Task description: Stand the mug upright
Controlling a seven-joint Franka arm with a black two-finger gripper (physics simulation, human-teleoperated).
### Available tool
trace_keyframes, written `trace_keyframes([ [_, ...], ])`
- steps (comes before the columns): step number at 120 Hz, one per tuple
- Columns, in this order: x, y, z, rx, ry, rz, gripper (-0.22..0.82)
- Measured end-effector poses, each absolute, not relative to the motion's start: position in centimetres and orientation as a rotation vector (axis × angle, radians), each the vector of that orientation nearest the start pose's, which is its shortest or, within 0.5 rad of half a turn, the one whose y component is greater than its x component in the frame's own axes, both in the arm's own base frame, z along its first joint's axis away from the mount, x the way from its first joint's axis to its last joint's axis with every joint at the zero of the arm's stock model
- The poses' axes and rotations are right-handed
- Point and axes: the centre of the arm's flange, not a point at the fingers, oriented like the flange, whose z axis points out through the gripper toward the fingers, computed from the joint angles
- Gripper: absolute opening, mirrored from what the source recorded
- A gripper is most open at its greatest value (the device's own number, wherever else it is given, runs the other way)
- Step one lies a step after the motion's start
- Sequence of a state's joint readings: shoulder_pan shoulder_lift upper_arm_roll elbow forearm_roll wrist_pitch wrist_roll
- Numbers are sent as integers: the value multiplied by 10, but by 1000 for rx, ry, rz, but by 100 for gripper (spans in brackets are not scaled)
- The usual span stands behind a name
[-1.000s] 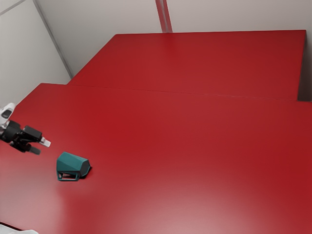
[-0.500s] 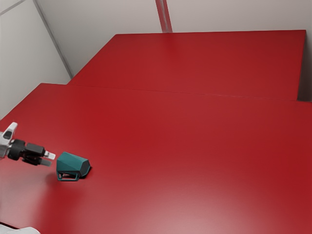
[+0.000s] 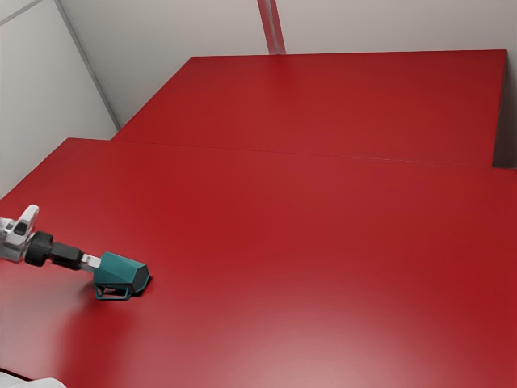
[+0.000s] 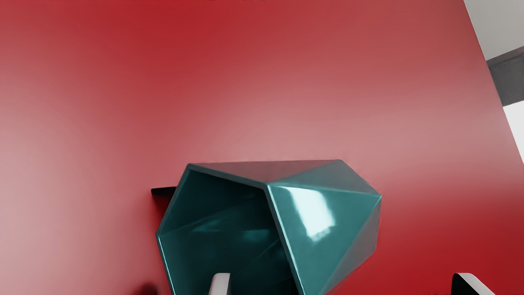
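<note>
The pincer [image 3: 91,263] stands wide, and at its four o'clock in the exterior view the mug [image 3: 121,271] lies sideways on the worktop [image 3: 307,259], likely light and stiff (slick too, by its shine), best pinched at the rim [image 4: 282,232].

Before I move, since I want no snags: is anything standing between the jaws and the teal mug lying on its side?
Nothing visible does. The gripper is right by the mug, jaws apart: one finger shows at the mug's open mouth, the other out beyond its side wall.
</note>
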State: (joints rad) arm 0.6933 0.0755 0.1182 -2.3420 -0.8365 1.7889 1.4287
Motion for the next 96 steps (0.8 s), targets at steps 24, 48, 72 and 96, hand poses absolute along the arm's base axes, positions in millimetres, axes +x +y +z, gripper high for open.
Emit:
trace_keyframes([
  [24, 364, 275, 288, 2249, -245, 487, 59],
  [48, 368, 269, 284, 2244, -293, 489, 59],
  [72, 370, 265, 278, 2236, -320, 482, 57],
  [96, 371, 264, 278, 2236, -339, 488, 41],
])
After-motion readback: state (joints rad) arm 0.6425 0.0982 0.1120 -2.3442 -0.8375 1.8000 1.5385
